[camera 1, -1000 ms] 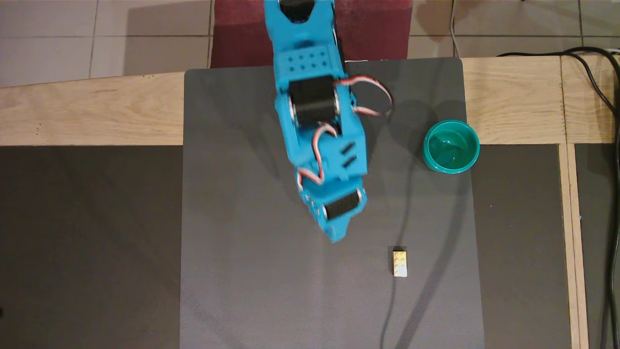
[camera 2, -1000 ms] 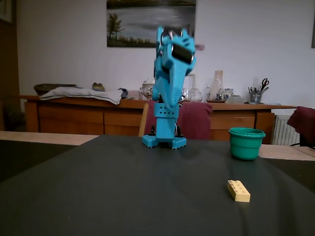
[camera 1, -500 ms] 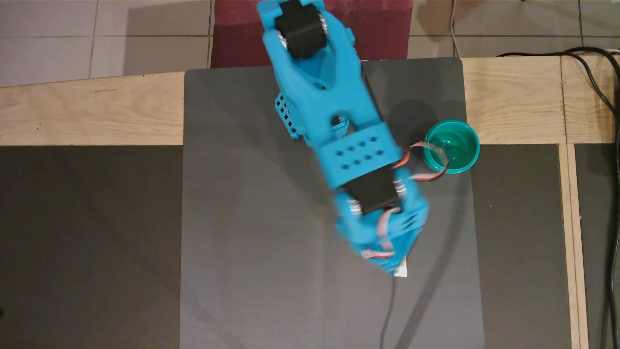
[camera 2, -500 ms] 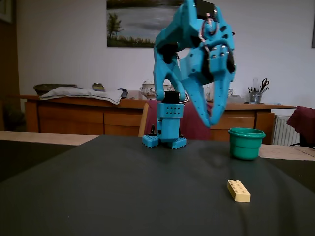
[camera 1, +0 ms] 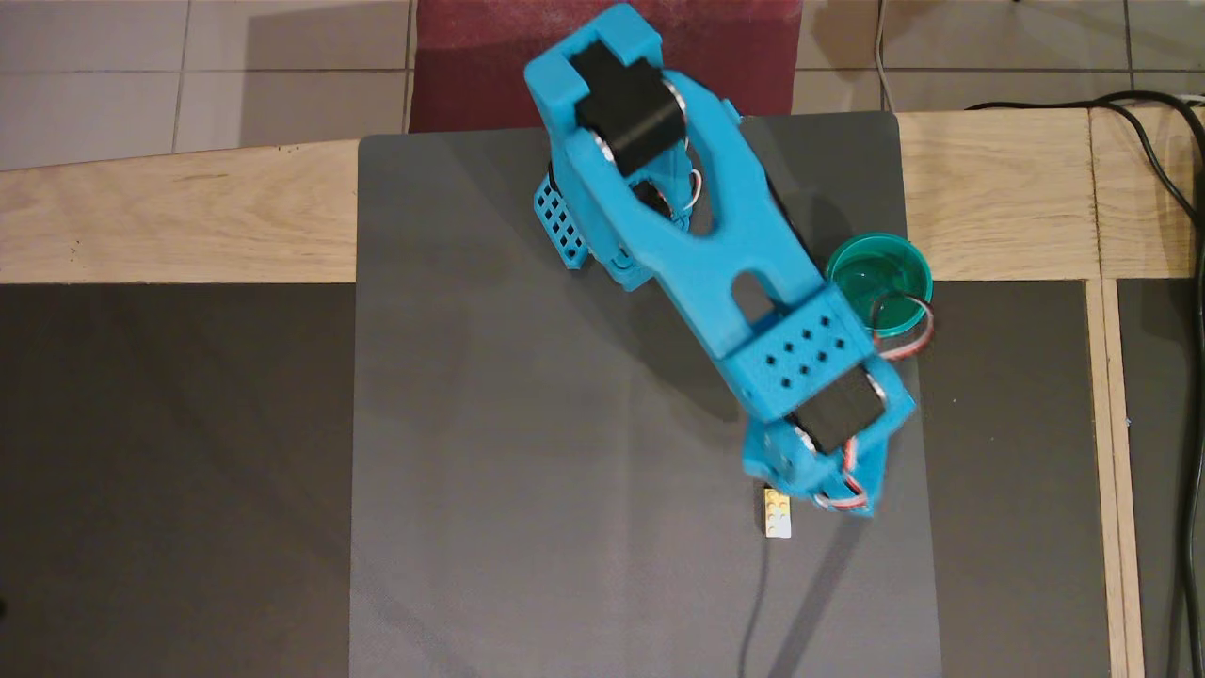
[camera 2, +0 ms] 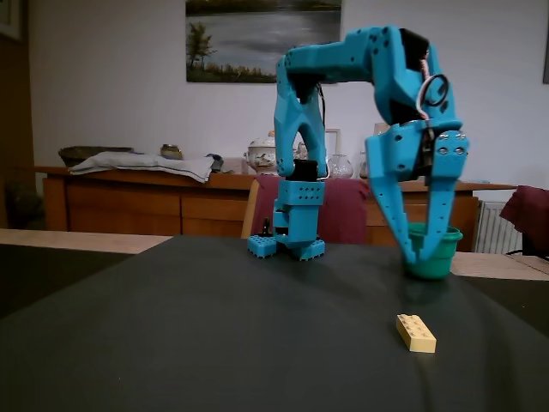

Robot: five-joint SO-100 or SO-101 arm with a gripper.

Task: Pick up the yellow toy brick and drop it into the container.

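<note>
The yellow toy brick (camera 1: 778,513) lies flat on the dark mat, studs up, its paler end toward the bottom of the overhead view; the fixed view shows the brick (camera 2: 416,333) lying alone and untouched. My blue gripper (camera 2: 419,258) hangs shut, fingers pointing down, low over the mat, with nothing between them. In the overhead view the wrist (camera 1: 828,443) hovers just up and right of the brick and hides the fingertips. The container (camera 1: 885,264), a teal cup, stands at the mat's right edge; in the fixed view the cup (camera 2: 452,249) shows partly behind my fingers.
The arm's base (camera 2: 287,245) is fixed at the far edge of the mat (camera 1: 527,471). A wooden table strip (camera 1: 169,217) runs across the far side, and black cables (camera 1: 1177,188) trail at the right. A sideboard with clutter stands behind.
The arm has swung right and stretched out, carrying the gripper from mid-mat down to a spot beside the brick. Brick and cup have not moved.
</note>
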